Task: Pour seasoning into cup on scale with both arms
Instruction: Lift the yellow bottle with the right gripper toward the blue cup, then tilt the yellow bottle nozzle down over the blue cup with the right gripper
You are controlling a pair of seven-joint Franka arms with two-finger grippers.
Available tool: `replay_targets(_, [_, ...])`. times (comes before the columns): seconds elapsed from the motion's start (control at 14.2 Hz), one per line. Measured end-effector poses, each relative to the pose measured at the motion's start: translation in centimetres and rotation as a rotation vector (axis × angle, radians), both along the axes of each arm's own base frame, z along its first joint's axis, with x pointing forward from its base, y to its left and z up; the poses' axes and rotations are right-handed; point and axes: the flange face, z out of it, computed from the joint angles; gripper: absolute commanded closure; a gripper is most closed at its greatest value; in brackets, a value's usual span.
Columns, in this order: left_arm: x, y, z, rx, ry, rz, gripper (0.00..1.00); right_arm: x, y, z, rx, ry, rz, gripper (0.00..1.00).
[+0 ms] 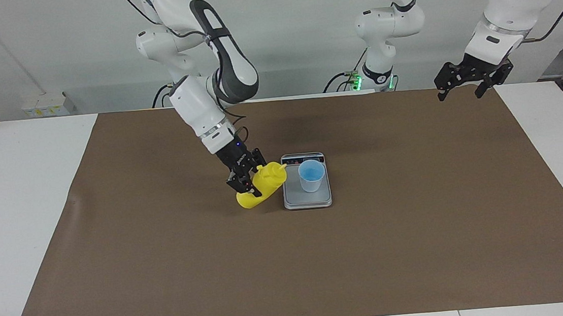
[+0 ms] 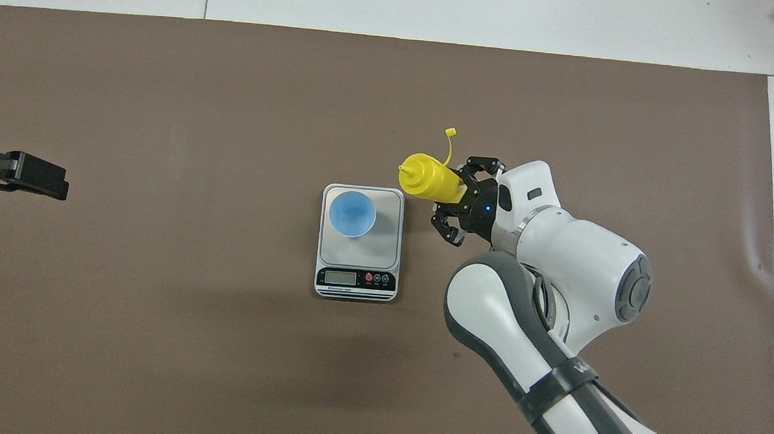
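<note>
Bottle clamped in right gripper, tilted, nozzle aimed at cup on scale, just short of its rim. I'd carry it over the cup. Left gripper waits open, well apart.

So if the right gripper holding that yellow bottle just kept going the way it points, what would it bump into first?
Probably the cup on the scale: the right gripper slants down toward it, with the tilted yellow bottle leading. The bottle's nozzle is aimed at the blue cup, though depth is uncertain.
</note>
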Motion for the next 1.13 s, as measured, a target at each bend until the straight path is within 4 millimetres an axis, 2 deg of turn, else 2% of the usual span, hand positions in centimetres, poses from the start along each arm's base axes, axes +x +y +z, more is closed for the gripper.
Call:
replay_targets(0.28, [0.0,0.0,0.0,0.000,0.000,0.000,0.00,-0.1,0.8,-0.1,-0.030,0.023,0.028,0.53])
replay_targets(0.63, [0.0,0.0,0.0,0.000,0.000,0.000,0.00,-0.4,2.6,-0.1,-0.171,0.110,0.081,0.52])
replay_targets(0.92, [0.0,0.0,0.0,0.000,0.000,0.000,0.00,-0.2,4.0,1.1,-0.273,0.155,0.079,0.52])
replay_targets(1.13, [0.0,0.0,0.0,0.000,0.000,0.000,0.00,-0.2,4.1,1.4,-0.331,0.163,0.069,0.52])
